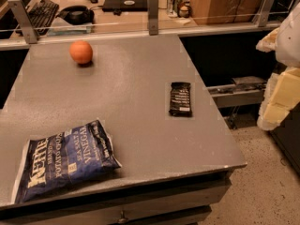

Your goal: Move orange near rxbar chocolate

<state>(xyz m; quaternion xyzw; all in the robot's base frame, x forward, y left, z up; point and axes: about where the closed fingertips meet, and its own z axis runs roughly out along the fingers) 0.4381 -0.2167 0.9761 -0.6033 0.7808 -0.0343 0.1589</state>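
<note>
Smooth round orange point(81, 52); hand point(280, 95) beside table point(136, 107)

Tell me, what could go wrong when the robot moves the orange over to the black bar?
1. The orange is round and the table is flat and smooth, so it might roll away if nudged or set down carelessly.
2. The black bar lies close to the table's right edge, so a bump could push it off.
3. The gripper hangs off the table's right side, across from the orange. Reaching over, the arm may brush the bar.
</note>
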